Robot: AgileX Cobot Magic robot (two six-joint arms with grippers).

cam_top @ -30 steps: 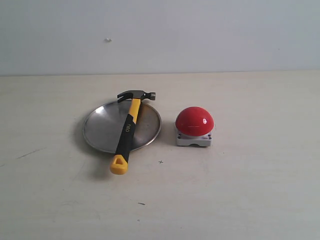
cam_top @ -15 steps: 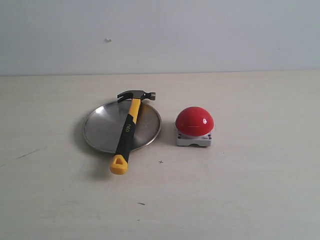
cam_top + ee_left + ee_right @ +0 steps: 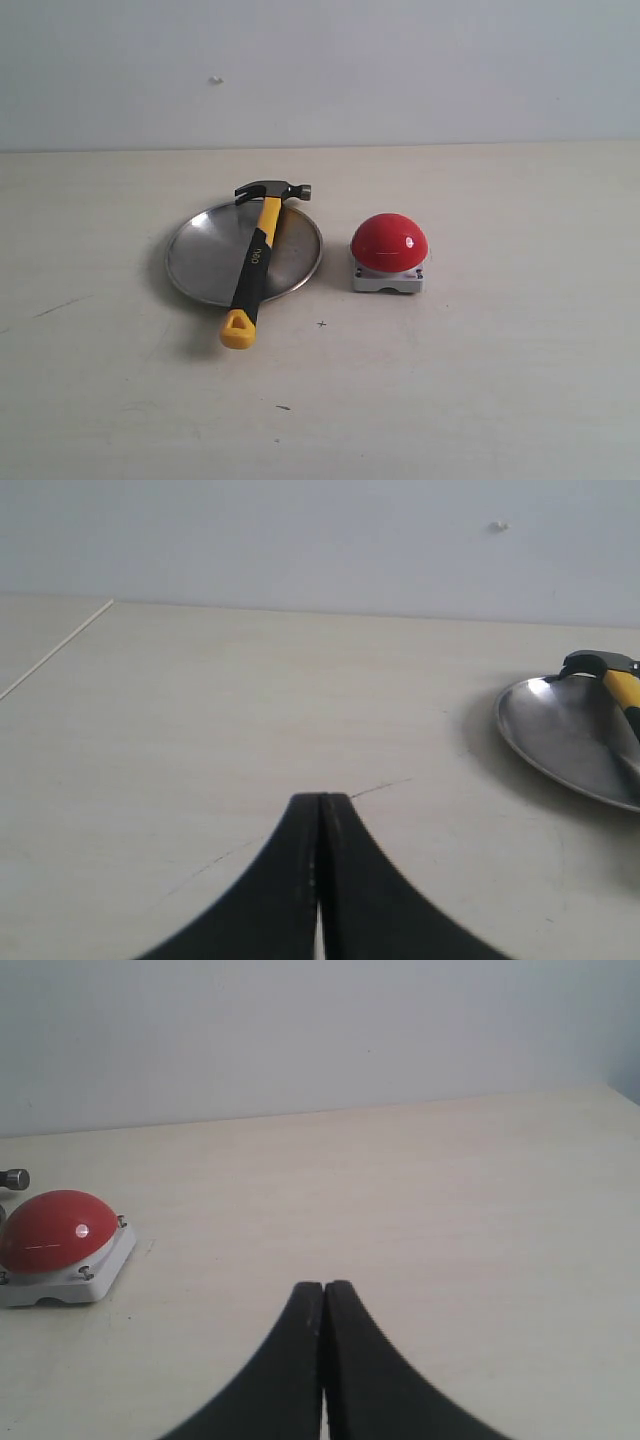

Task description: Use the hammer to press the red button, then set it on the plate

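The hammer (image 3: 257, 258) lies across the silver plate (image 3: 205, 260); its dark head rests at the plate's far rim and its yellow looped end overhangs the near rim onto the table. To the plate's right stands the red button (image 3: 389, 242) on its grey base. Neither gripper shows in the exterior view. My left gripper (image 3: 321, 798) is shut and empty, well away from the plate (image 3: 560, 735) and the hammer's head (image 3: 600, 665). My right gripper (image 3: 324, 1286) is shut and empty, apart from the red button (image 3: 55, 1230).
A pale table (image 3: 480, 380) carries everything, with a plain light wall behind it. A thin edge line (image 3: 60, 648) of the table shows in the left wrist view. Small dark specks mark the tabletop.
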